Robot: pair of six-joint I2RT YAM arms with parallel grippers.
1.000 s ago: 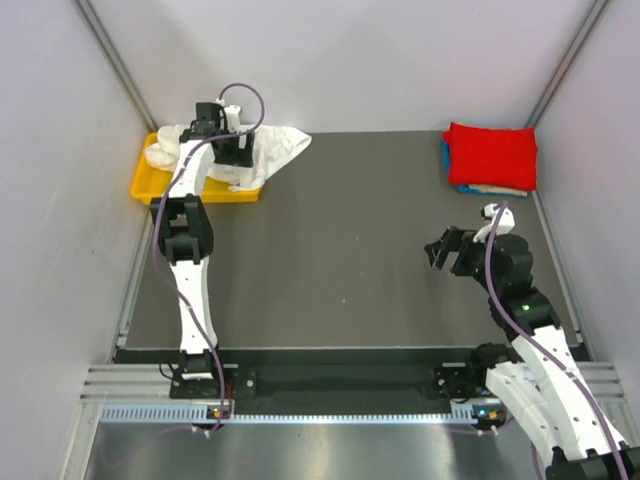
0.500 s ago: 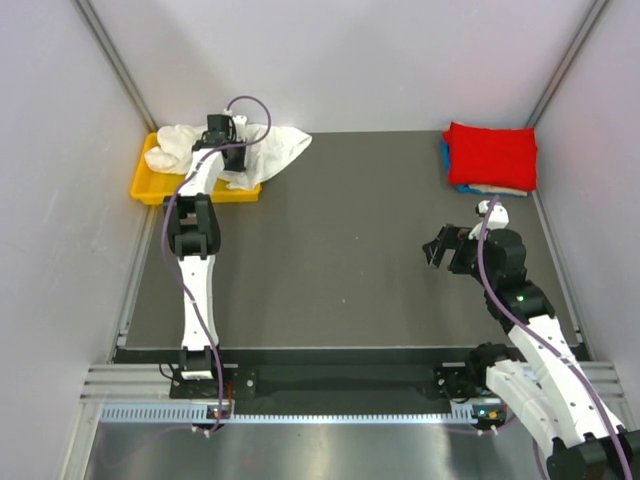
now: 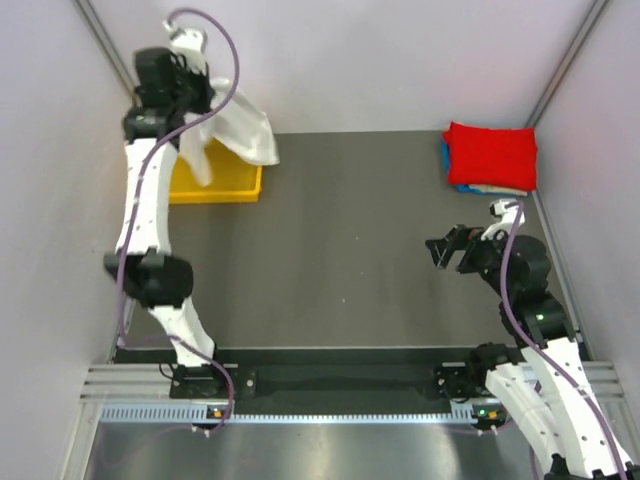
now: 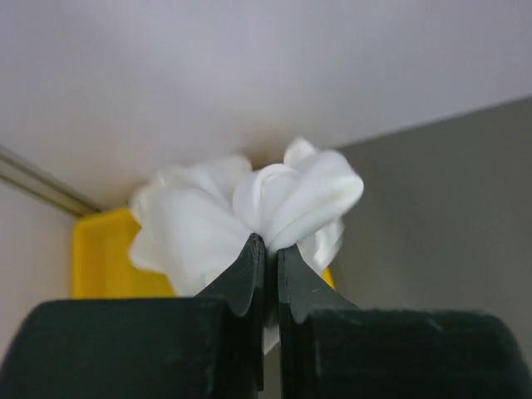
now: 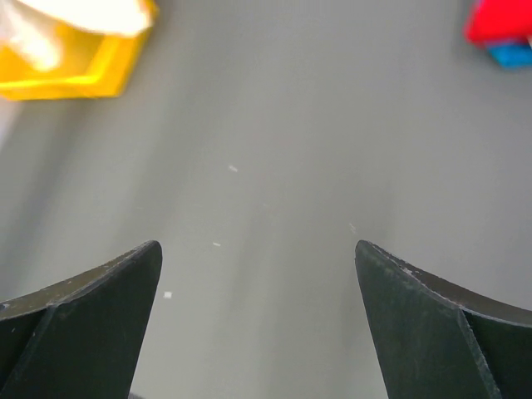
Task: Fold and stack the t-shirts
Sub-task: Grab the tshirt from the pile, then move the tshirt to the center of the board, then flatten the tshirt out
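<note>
Left gripper point(image 4: 268, 247): jaws pinched together on a bunched fold of the white t-shirt point(image 4: 291, 195), which hangs limp above the yellow tray point(image 3: 225, 186) at the far left corner. Right gripper point(image 5: 258, 249): jaws wide apart, empty, over the bare table point(image 3: 340, 250) at right. The red t-shirt point(image 3: 490, 155), folded, tops the pile at the far right corner. The white cloth looks light, soft and shapeless. It is probably best retaken at shoulders or hem, one arm on each, to spread it flat.

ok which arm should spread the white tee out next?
Left. The left gripper is shut on the white tee, held above the yellow tray; the right gripper is open and empty across the table.
</note>
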